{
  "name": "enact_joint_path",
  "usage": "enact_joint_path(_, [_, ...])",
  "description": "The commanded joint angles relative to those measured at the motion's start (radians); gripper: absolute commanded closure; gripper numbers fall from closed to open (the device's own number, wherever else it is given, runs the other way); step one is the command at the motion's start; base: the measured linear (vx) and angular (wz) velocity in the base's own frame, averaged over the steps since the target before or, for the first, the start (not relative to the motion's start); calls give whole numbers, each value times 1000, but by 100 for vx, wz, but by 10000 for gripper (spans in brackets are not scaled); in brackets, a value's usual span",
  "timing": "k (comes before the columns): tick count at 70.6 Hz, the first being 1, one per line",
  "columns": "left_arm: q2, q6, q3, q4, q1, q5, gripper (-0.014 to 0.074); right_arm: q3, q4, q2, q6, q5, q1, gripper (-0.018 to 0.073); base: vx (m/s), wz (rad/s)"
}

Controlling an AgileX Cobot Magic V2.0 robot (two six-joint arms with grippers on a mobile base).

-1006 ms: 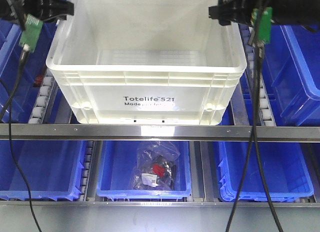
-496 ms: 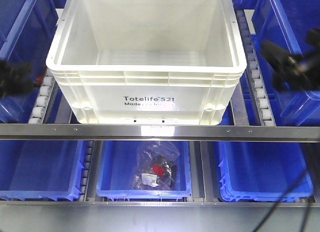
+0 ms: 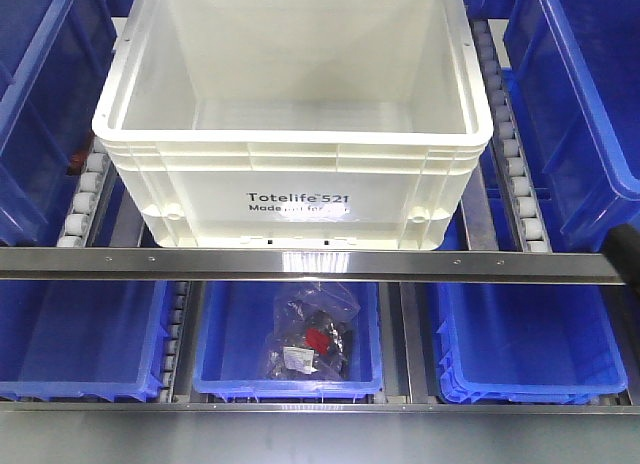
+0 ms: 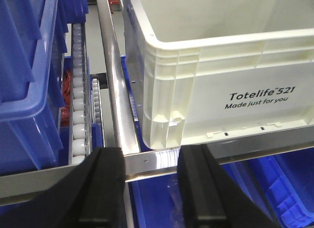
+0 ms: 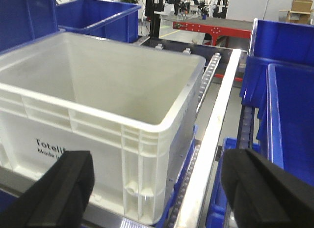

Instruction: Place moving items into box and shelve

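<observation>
Blue bins (image 3: 65, 334) flank roller rails (image 3: 85, 199); one holds a bagged item (image 3: 310, 339).

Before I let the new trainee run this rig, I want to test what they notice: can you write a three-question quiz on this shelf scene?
1. True or false: the white crate sits on the upper shelf level, behind the metal front rail.
2. Which lower blue bin holds a clear bag of small parts?
A. left
B. middle
C. right
3. Fill in: the left gripper and the right gripper both have their jaws ____.

Key
1. True.
2. B, the middle blue bin, with the bag lying in it.
3. Open; neither holds anything.
</observation>
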Motion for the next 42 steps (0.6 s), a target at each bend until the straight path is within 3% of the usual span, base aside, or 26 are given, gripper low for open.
enact_joint_path(1, [10,-2,22,-7,-7,-175,209,18,3,26,-33,-158,-2,-19,0,0])
enact_joint_path(10, [22,-2,111,-7,-7,-410,209,107,3,97,-45,-402,-2,-19,0,0])
enact_joint_path(16, [22,-2,146,-7,-7,-521,209,132,3,139,-45,-474,-2,-19,0,0])
enact_joint_path(36, [22,-2,156,-7,-7,-544,211,132,3,173,-44,-476,-2,-16,0,0])
enact_joint_path(42, [22,-2,156,-7,-7,-542,261,132,3,173,-45,-479,-2,47,0,0])
